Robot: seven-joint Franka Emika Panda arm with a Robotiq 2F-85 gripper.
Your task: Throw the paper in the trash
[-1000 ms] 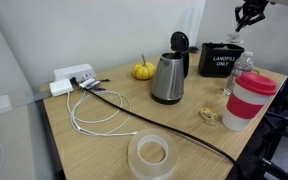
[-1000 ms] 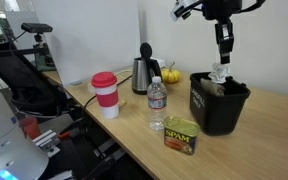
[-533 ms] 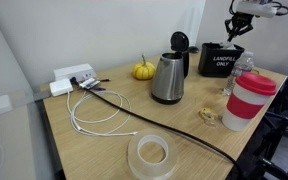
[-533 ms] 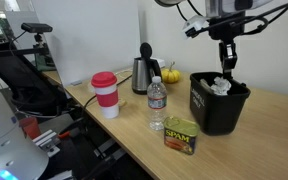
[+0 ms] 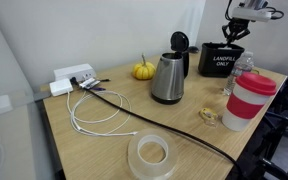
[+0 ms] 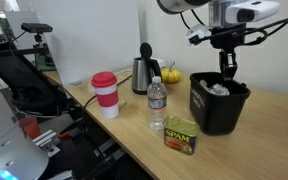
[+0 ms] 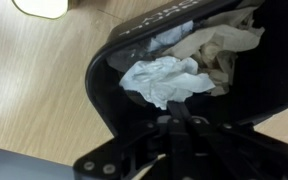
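Light wooden table (image 5: 94, 145), pale grain, square front edge. It shows in both exterior views, and in the wrist view as bare wood. A plain white wall (image 5: 84, 30) stands close behind it, unmarked. Light is even and soft, shadows on the wood faint. Dark, cluttered equipment (image 6: 24, 90) crowds one end of the table in an exterior view, details unclear.

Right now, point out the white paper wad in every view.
Exterior view: paper not visible; only the bin shows, top right.
Exterior view: paper in the bin's mouth, right of centre, below the gripper.
Wrist view: paper at centre, inside the bin.
Shared landmark: the black bin.
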